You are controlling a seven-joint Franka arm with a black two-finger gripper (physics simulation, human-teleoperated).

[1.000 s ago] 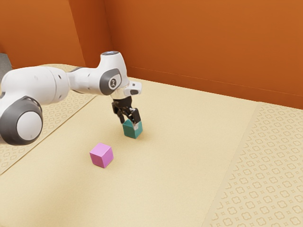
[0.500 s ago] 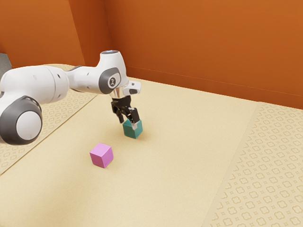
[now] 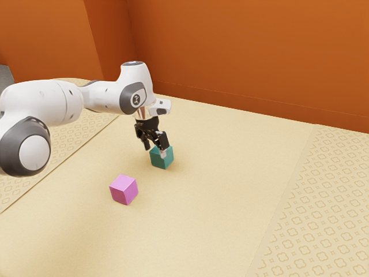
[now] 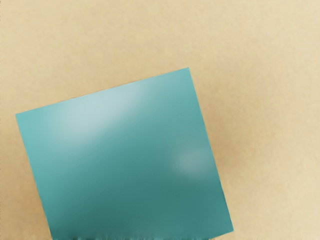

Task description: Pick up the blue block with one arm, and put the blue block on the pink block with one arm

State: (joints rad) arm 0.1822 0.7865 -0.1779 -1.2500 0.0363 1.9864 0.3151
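Teal-toned blue block (image 3: 162,158) flat on table (image 3: 230,190), vertical edge facing camera, tool (image 3: 159,150) clenched on it

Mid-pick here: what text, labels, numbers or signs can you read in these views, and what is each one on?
No text here can be read.
On the arm's white joint, a round mark: too small to read.
The blue block, which looks teal: plain faces, no label.
The pink block: plain faces, no label.
The table and orange wall: no writing; the table's border carries only a repeating pattern.
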